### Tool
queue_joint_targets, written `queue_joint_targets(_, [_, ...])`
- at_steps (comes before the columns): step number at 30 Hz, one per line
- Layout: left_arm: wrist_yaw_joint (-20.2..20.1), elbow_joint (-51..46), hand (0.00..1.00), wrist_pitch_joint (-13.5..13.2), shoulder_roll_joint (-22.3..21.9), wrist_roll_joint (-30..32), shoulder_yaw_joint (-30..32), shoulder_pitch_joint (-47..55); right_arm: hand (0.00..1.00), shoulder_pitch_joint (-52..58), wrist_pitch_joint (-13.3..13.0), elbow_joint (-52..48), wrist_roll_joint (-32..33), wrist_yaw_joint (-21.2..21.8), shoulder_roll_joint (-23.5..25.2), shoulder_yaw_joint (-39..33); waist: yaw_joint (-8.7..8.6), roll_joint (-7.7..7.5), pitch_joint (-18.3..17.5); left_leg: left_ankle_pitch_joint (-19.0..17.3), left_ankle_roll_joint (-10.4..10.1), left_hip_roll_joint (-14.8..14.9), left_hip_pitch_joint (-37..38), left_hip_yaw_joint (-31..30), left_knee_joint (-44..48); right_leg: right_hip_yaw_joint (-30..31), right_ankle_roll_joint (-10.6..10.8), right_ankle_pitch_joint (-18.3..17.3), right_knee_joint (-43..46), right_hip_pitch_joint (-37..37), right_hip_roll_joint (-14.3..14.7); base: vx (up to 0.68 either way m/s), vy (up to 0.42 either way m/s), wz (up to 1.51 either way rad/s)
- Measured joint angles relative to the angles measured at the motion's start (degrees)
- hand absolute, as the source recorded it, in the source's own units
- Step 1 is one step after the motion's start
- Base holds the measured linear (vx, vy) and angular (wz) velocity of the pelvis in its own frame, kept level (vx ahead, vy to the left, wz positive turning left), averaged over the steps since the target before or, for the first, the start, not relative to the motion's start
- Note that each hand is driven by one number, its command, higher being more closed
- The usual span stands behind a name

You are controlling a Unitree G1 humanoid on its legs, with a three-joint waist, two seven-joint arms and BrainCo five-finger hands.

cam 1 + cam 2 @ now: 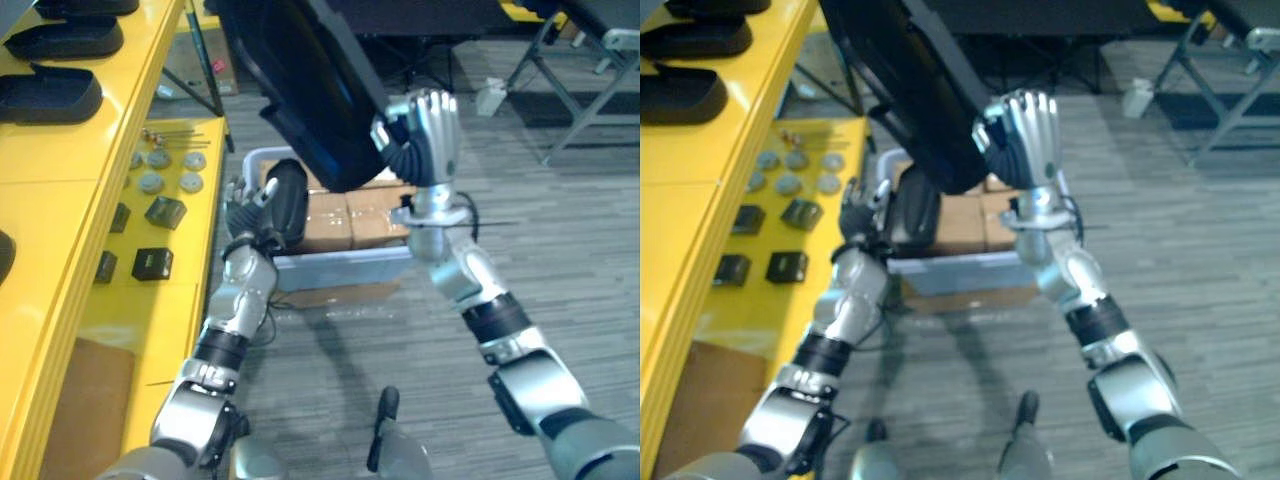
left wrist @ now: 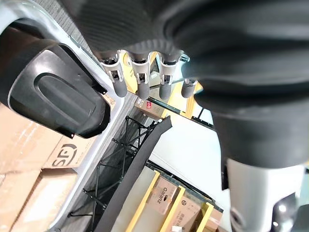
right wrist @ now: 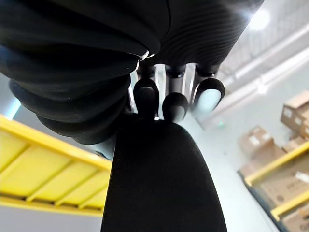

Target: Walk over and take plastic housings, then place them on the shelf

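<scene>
My right hand (image 1: 425, 135) is raised, its fingers curled over the edge of a large black plastic housing (image 1: 300, 80) held tilted above the bin; the right wrist view has the dark fingertips pressed on the housing (image 3: 159, 183). A second black housing (image 1: 290, 200) stands on edge in the grey bin (image 1: 340, 265). My left hand (image 1: 250, 215) hovers beside it at its left, fingers (image 2: 142, 82) straight and apart from the housing (image 2: 53, 96). More black housings (image 1: 50, 95) lie on the top of the yellow shelf (image 1: 60, 200) at the left.
Cardboard boxes (image 1: 350, 220) fill the grey bin on the carpet floor. A lower yellow shelf level holds grey round discs (image 1: 165, 170) and small black blocks (image 1: 150, 262). A metal frame (image 1: 580, 70) stands at the far right.
</scene>
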Motion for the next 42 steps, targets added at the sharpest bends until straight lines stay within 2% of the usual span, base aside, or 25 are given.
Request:
queue_joint_targets(2, [-0.60, 0.00, 0.00, -1.17, -0.04, -0.82, 0.00, -0.02, 1.00, 0.07, -0.05, 0.16, 0.50, 0.01, 1.09, 1.00, -0.08, -0.36, -0.22, -0.26, 0.00, 0.01, -0.06, 0.00, 0.45, 0.02, 0.00, -0.01, 0.00, 0.03, -0.01, -0.05, 0.022, -0.02])
queue_joint_targets(5, [-1.33, 0.00, 0.00, -1.54, -0.82, -2.81, -0.22, -0.04, 1.00, 0.27, -0.37, 0.64, 0.50, 0.09, 2.77, 2.20, -0.04, -0.38, -0.23, -0.86, 0.06, 0.02, -0.09, -0.13, 1.62, 0.05, 0.04, -0.04, -0.01, 0.50, -0.06, -0.06, 0.025, -0.01])
queue_joint_targets(8, [-4.71, -0.06, 0.00, -1.86, -1.76, -5.63, -1.00, -0.07, 1.00, 1.16, -0.72, 0.80, 0.51, 0.41, 3.35, 2.73, 0.14, -0.44, -0.27, -0.97, 0.08, 0.00, -0.05, -0.23, 1.79, 0.01, 0.02, -0.34, -0.02, 0.70, -0.13, -0.05, 0.020, 0.01])
queue_joint_targets(12, [-9.92, -0.24, 0.00, -1.95, -2.37, -12.36, -2.77, -0.11, 1.00, 2.32, -1.81, 1.56, 0.53, 1.68, 3.61, 5.03, 0.04, -0.40, -0.30, -0.97, 0.08, 0.00, -0.04, -0.26, 1.75, 0.00, 0.18, -0.77, -0.03, 0.69, -0.14, -0.05, 0.021, 0.00])
queue_joint_targets(16, [-13.74, -0.24, 0.00, -1.54, -2.63, -18.78, -3.87, -0.07, 1.00, 2.44, -1.99, 3.67, 1.91, 2.27, 4.13, 5.39, 0.04, 0.23, -1.03, -0.97, 0.08, -0.02, -0.06, -0.29, 1.63, -0.13, 0.13, -0.45, -0.02, 0.68, -0.17, 0.00, 0.000, 0.00])
queue_joint_targets(19, [-15.77, -0.30, 0.00, -1.53, -2.62, -19.25, -3.87, 0.17, 1.00, 2.75, -2.00, 3.67, 3.12, 2.25, 4.35, 5.38, 0.05, 1.11, -2.19, -0.97, 0.08, -0.07, -0.04, -0.30, 1.46, -0.18, 0.23, -0.34, -0.02, 0.75, -0.24, 0.01, 0.039, 0.03])
queue_joint_targets(20, [-16.28, -0.84, 1.00, -1.53, -2.62, -20.30, -3.91, 0.47, 1.00, 2.78, -2.07, 3.67, 3.23, 2.25, 4.34, 5.44, 0.05, 1.54, -2.58, -0.97, 0.08, -0.12, -0.03, -0.32, 1.45, -0.18, 0.23, -0.34, -0.02, 0.82, -0.29, 0.00, 0.032, 0.03])
queue_joint_targets(24, [-16.36, -2.16, 1.00, -1.76, -2.59, -20.47, -4.04, 1.30, 1.00, 3.13, -2.20, 3.67, 4.73, 2.31, 4.42, 5.96, 0.12, 2.05, -3.01, -0.97, 0.09, -0.14, 0.09, -0.42, 1.49, -0.18, 0.23, -0.33, -0.02, 1.04, -0.31, -0.03, 0.024, 0.01])
queue_joint_targets(27, [-16.26, -3.53, 1.00, -3.48, -2.22, -19.90, -5.26, 3.34, 1.00, 4.77, -2.78, 3.64, 4.99, 2.27, 4.74, 5.95, 0.16, 2.02, -3.19, -0.98, 0.12, -0.14, 0.39, -0.41, 1.53, -0.18, 0.24, -0.43, -0.05, 1.29, -0.31, -0.06, 0.020, -0.02])
queue_joint_targets(29, [-16.19, -3.65, 1.00, -3.66, -2.12, -19.57, -5.63, 4.13, 1.00, 5.77, -2.95, 3.65, 5.55, 2.28, 4.88, 6.14, 0.15, 2.03, -3.19, -0.98, 0.12, -0.14, 0.96, -0.43, 1.48, -0.17, 0.37, -0.83, -0.07, 1.83, -0.31, -0.06, 0.020, 0.00])
queue_joint_targets(34, [-15.17, -3.67, 1.00, -4.95, -1.83, -15.32, -5.61, 4.73, 1.00, 7.06, -5.10, 3.35, 5.97, 1.62, 4.97, 7.08, 0.11, 2.17, -3.65, -1.05, 0.15, -0.15, 1.05, -0.46, 1.30, -0.19, 0.19, -1.18, -0.09, 1.82, -0.33, -0.06, 0.019, 0.00])
queue_joint_targets(40, [-13.63, -4.20, 1.00, -5.01, -1.80, -11.21, -5.62, 5.52, 1.00, 8.10, -6.30, 3.30, 6.17, 1.22, 4.98, 7.43, 0.12, 2.27, -3.88, -0.97, 0.10, -0.16, 1.09, -0.58, 0.76, -0.62, -0.06, -1.06, -0.07, 1.80, -0.36, 0.00, 0.003, 0.01])
queue_joint_targets(42, [-13.36, -6.14, 1.00, -5.08, -1.84, -9.13, -5.63, 8.72, 1.00, 9.87, -7.34, 3.25, 7.10, 1.22, 5.06, 8.40, 0.00, 2.33, -4.98, -0.98, 0.10, -0.16, 1.06, -0.59, 0.59, -0.91, 0.31, -0.84, -0.07, 1.86, -0.39, 0.02, 0.020, 0.04])
